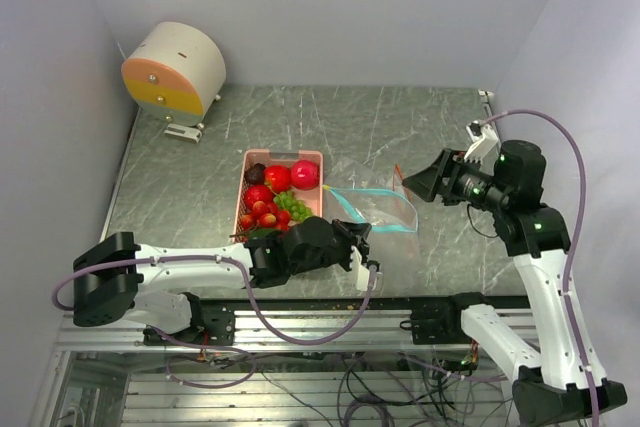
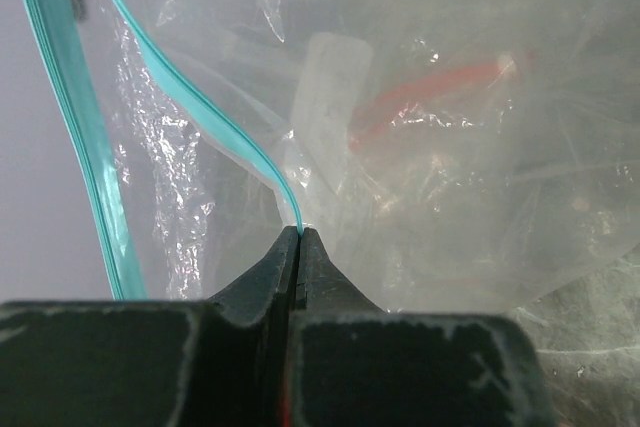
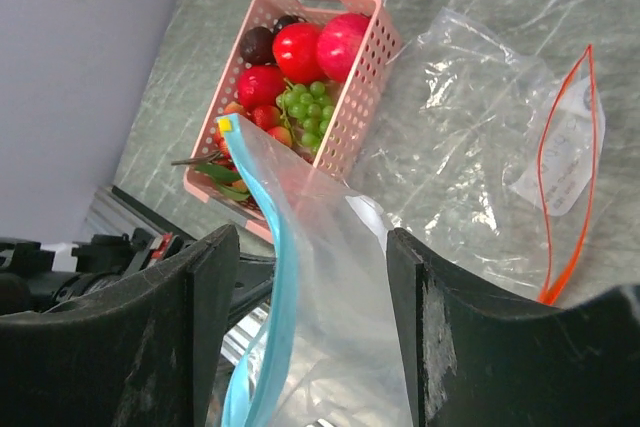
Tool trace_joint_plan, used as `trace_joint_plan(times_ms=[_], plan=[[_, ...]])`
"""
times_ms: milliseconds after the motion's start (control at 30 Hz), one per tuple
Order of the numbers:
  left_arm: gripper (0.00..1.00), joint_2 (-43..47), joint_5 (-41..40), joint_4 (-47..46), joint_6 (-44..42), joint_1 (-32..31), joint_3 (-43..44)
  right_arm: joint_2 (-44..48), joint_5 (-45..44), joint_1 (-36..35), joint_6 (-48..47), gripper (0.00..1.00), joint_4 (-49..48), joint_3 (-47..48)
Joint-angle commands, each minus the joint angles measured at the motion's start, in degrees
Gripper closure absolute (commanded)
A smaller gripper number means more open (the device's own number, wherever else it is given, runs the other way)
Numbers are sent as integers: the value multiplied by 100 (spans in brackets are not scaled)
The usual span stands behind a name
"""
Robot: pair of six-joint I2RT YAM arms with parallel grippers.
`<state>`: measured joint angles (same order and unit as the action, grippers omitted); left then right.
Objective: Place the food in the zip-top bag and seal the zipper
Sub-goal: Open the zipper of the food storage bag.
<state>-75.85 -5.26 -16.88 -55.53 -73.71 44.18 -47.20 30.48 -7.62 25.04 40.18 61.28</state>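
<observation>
The food lies in a pink tray (image 1: 247,187): red apple-like balls (image 1: 279,178), a green grape bunch (image 1: 291,206), small red tomatoes (image 1: 262,213). It also shows in the right wrist view, with the balls (image 3: 300,49) and the grapes (image 3: 311,107). The clear zip-top bag (image 1: 380,209) with a teal zipper lies right of the tray. My left gripper (image 1: 357,249) (image 2: 299,231) is shut on the bag's teal zipper edge (image 2: 235,137). My right gripper (image 1: 427,185) (image 3: 310,247) is open, and the raised bag mouth (image 3: 330,277) stands beyond its fingertips without touching them.
A second clear sheet with an orange-red edge (image 3: 568,172) lies on the marble table beyond the bag. A round white, orange and yellow device (image 1: 175,69) stands at the back left. Metal rails run along the table's near edge (image 1: 330,317).
</observation>
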Motion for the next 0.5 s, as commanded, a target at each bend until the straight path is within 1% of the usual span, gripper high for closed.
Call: trace_joint_plan(times_ms=[0,67,167,267,300,367,467], plan=[[93,-35,76,66,24,-25,161,10,128,-28,-574,39,525,535],[93,-35,62,70,16,-21,160,-71,278,-29,-743,39,664,631],[93,-41,32,59,15,-20,154,-152,247,-41,-928,39,872,760],[93,-48,26,31,24,-20,152,-306,186,-197,-941,38,941,701],[93,-52,18,29,24,-25,156,-361,42,-304,-915,39,951,667],[93,-56,33,32,20,-23,162,-470,-527,-656,-809,39,918,675],[93,-68,25,-1,40,-25,143,-661,-1415,-1503,-527,39,738,718]])
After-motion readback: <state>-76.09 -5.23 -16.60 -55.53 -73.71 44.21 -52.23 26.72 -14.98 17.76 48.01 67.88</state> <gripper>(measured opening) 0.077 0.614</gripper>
